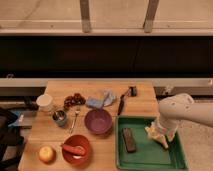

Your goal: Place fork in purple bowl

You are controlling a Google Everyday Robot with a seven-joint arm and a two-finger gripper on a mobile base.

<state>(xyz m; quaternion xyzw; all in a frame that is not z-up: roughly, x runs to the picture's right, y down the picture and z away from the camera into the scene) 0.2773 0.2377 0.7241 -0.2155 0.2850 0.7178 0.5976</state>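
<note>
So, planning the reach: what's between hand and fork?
Camera view: right of the fork, the purple bowl, then a dark block in the green tray beneath the hand.

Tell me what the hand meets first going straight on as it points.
Likely the yellow things in the green tray: the hand points down over its right half, clear of the dark block. Depth is unclear.

Arm (184,109): white, smooth rounded shell, coming in from the right edge. It has a thick tubular link ending in a bulbous joint housing, with the underside shaded grey. Gripper (161,136): two white fingers, standing apart. It is located over the right half of the green tray (145,156), at the near right of the scene.
</note>
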